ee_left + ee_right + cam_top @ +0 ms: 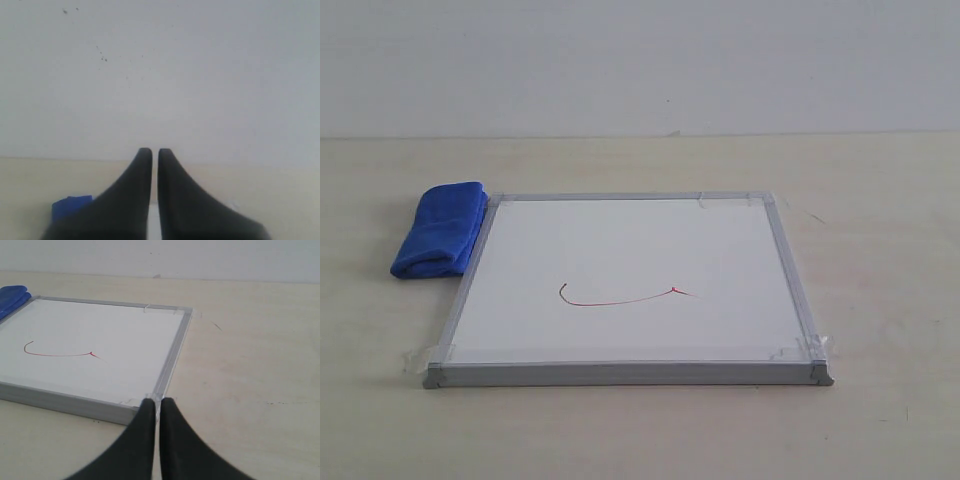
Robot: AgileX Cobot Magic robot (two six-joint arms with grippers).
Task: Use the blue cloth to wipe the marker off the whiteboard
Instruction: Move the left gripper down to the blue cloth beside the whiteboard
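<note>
The whiteboard lies flat on the table, silver-framed with tape at its corners. A thin red marker line curves across its middle and shows again as the marker line in the right wrist view. The blue cloth lies folded against the board's far left corner. Neither arm appears in the exterior view. My left gripper is shut and empty, held above the table with a bit of the blue cloth showing beside one finger. My right gripper is shut and empty, in line with the whiteboard's near right corner.
The beige table runs back to a plain pale wall. A short dark scratch marks the tabletop to the right of the board.
</note>
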